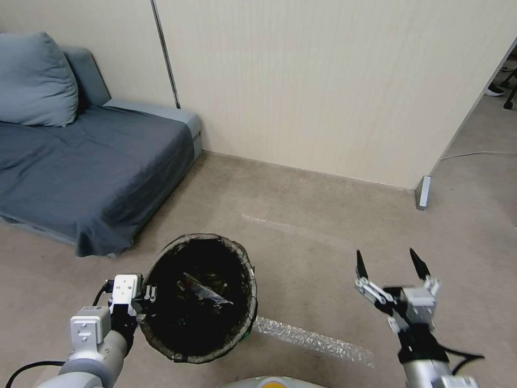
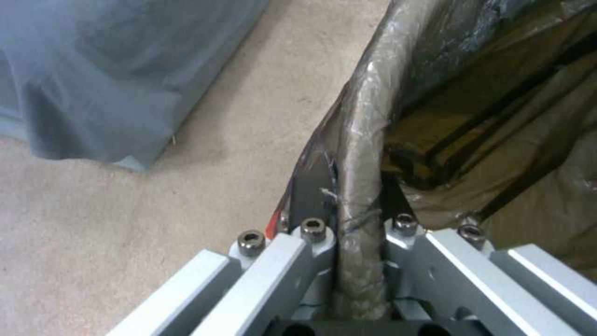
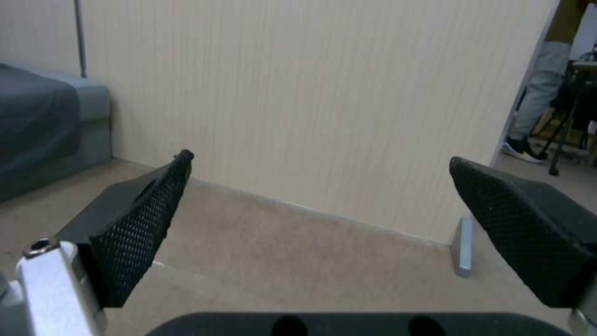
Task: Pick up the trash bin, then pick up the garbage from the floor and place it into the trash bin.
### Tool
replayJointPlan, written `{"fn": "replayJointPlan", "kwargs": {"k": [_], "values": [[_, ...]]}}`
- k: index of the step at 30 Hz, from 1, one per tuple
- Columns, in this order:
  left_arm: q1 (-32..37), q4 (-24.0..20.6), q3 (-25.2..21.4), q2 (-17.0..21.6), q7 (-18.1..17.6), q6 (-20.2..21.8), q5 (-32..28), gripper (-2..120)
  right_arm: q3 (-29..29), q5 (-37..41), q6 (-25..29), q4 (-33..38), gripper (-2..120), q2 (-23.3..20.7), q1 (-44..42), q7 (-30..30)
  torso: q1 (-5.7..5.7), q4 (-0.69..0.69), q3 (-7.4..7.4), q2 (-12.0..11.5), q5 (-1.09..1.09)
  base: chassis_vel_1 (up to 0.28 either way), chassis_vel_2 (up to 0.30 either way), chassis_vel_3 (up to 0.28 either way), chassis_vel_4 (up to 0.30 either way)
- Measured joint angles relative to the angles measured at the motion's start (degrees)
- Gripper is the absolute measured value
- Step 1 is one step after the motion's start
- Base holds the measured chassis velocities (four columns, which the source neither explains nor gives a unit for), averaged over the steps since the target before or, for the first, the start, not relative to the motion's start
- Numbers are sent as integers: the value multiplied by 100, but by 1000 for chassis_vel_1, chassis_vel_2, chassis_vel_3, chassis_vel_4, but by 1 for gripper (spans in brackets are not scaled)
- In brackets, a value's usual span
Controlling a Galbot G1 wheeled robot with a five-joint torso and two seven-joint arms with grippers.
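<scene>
One trash bin, round, lined with a crinkled dark brown-black bag folded over the rim, held at the lower left of the head view above the beige carpet floor. Inside it, a few pieces of garbage, among them a shiny dark wrapper; exact count hard to tell. Left claw clenched on the bin's near rim, one finger outside and one inside the liner, seen close in the left wrist view with the glossy plastic pinched between metal fingers. Right claw released, two black pointed fingers spread wide, raised over bare carpet, well apart from the bin. One grey sofa with one soft cushion at left, against a pale ribbed wall.
</scene>
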Motion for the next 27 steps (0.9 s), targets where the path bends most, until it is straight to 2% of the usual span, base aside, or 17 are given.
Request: {"fn": "replayJointPlan", "kwargs": {"k": [17,27], "values": [[1,0,1,64,2,121,-61,1,182,90,136,193,100,-88,-353,8,0,0,0,0,0,0,0,0,0],[18,0,12,61,3,159,-64,1,281,200,95,198,100,-89,-395,2,0,2,0,0,0,71,70,71,70]]}}
